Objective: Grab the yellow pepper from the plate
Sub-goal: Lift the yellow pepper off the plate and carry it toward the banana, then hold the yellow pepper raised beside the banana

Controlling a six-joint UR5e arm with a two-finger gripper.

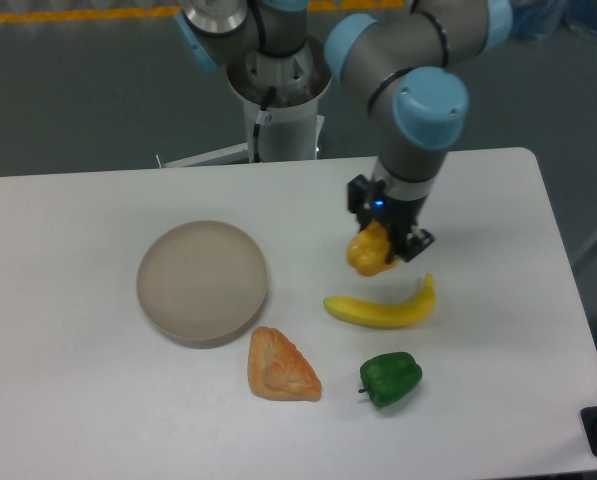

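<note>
The yellow pepper (369,251), small and yellow-orange, is held between the black fingers of my gripper (378,245), right of the table's middle and just above the banana. The gripper is shut on it; the pepper is lifted clear of the table. The plate (202,282), a round beige-grey dish with a raised rim, lies well to the left of the gripper with nothing on it.
A long curved yellow banana (382,309) lies just below the gripper. A green pepper (390,378) sits in front of it. An orange triangular bread piece (280,366) lies in front of the plate. The robot's base (276,100) stands at the table's far edge.
</note>
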